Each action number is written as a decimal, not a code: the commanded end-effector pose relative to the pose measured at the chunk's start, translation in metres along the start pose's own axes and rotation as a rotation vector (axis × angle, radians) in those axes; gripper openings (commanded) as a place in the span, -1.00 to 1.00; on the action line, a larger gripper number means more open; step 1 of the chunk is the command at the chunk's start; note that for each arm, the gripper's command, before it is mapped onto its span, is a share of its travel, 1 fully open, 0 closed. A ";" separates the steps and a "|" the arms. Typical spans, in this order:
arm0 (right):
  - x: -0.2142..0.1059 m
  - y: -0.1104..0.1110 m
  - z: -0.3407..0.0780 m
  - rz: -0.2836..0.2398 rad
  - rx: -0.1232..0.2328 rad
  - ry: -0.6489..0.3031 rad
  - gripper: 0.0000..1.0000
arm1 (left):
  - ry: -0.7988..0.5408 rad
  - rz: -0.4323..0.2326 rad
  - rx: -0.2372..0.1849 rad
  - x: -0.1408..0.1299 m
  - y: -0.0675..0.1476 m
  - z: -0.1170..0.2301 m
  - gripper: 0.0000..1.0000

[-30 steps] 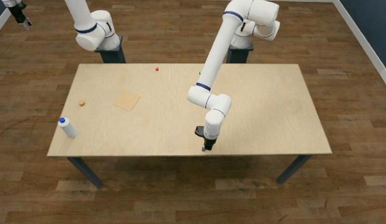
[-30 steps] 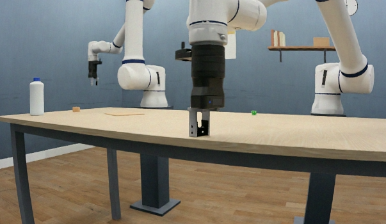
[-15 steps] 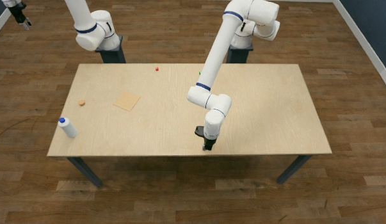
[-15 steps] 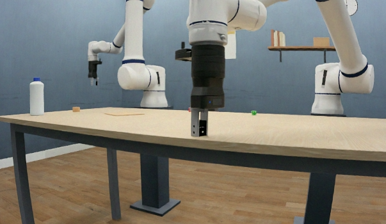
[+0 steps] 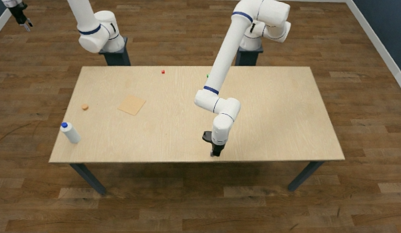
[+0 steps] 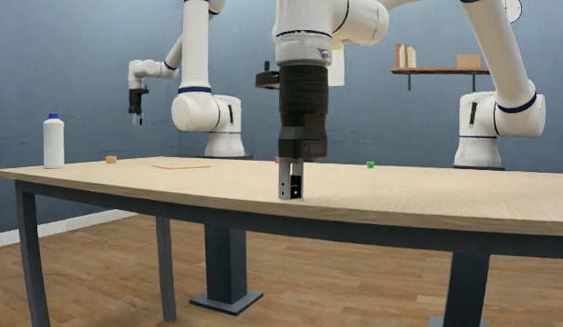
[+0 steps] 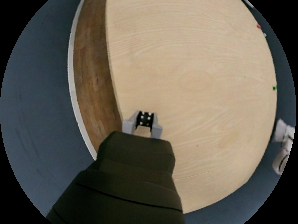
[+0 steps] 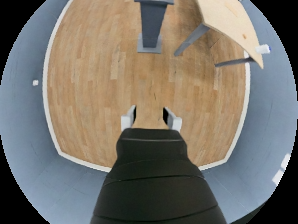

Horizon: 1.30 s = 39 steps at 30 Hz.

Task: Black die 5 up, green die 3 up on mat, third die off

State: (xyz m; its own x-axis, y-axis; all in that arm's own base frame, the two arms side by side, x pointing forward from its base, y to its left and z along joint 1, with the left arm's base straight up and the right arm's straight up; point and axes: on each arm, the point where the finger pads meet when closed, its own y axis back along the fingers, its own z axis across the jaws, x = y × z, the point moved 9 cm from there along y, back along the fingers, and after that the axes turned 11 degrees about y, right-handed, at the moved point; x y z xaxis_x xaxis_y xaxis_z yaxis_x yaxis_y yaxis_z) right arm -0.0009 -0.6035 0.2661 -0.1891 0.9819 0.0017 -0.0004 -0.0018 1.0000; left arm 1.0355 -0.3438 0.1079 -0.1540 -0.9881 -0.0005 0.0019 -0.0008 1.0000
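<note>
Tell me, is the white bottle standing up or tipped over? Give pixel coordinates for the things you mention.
Standing up: the white bottle (image 5: 72,134) (image 6: 53,144) (image 8: 262,49) rests on its base, blue cap (image 5: 64,124) (image 6: 53,116) on top.

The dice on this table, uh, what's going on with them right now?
The left gripper is closed on the black die near the table's edge. The right gripper is open, out past the table. The green die and red die sit on the table, off the mat. So neither the black nor the green die is on the mat.
</note>
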 end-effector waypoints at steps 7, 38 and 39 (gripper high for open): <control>0.000 0.001 0.000 -0.002 0.001 0.000 1.00 | 0.000 0.001 0.002 0.000 0.002 -0.001 -0.19; 0.000 0.001 0.000 -0.002 0.001 0.000 1.00 | 0.000 0.001 0.002 0.000 0.102 0.000 -0.19; 0.000 0.001 0.000 -0.002 0.001 0.000 1.00 | 0.000 0.001 0.002 0.000 0.102 0.000 -0.19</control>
State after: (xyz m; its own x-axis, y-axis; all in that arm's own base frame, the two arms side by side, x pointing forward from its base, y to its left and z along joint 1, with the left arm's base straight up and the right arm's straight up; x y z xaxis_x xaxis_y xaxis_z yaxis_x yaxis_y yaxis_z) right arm -0.0009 -0.6035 0.2661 -0.1891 0.9819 0.0017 -0.0004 -0.0018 1.0000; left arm 1.0356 -0.3438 0.2037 -0.1540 -0.9881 -0.0005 0.0017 -0.0007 1.0000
